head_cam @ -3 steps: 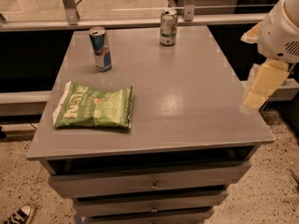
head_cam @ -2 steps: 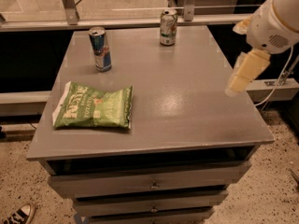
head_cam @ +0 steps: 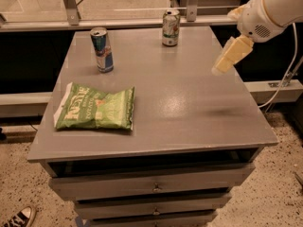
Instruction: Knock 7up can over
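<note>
Silver-and-green 7up can [head_cam: 171, 28], upright at the far edge of the grey table [head_cam: 189, 103].
Left of it, well apart, stands a slimmer blue-and-silver can [head_cam: 102, 49]; a green snack bag [head_cam: 96, 109] lies flat at the near left. The gripper [head_cam: 230, 56] hangs over the table's right side, nearer than the 7up can, only tabletop between them; whether its jaws are spread or pressed together cannot be told.

One 7up can [head_cam: 171, 28], one blue can [head_cam: 102, 49], one chip bag [head_cam: 96, 107], one tool [head_cam: 221, 68] above the table [head_cam: 189, 103].
</note>
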Robot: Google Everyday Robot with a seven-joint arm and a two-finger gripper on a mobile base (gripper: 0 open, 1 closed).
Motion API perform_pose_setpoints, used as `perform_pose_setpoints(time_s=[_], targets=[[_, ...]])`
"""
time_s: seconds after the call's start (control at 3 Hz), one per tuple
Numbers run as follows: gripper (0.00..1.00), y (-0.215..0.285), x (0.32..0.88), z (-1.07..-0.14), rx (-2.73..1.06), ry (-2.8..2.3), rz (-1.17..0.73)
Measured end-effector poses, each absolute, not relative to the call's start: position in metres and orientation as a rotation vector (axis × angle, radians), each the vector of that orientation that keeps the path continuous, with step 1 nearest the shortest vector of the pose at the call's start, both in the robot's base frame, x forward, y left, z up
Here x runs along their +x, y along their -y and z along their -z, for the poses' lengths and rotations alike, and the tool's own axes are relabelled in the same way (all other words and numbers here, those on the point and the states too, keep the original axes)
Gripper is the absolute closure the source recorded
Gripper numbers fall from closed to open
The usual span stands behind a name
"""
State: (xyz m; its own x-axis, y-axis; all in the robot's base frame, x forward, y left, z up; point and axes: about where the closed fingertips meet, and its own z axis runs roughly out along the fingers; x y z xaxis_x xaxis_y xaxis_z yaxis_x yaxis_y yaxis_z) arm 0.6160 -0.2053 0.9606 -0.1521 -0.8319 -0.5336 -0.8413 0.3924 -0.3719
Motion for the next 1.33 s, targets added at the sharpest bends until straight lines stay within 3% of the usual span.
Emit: perform_pose_setpoints(time_s=[0.33,1.33], targets=[[0.0,0.205,0.618,-0.962,-1.399,-1.962,-0.033],[0.0,0.152,0.761,-0.951,-0.97,-1.825,-0.226]])
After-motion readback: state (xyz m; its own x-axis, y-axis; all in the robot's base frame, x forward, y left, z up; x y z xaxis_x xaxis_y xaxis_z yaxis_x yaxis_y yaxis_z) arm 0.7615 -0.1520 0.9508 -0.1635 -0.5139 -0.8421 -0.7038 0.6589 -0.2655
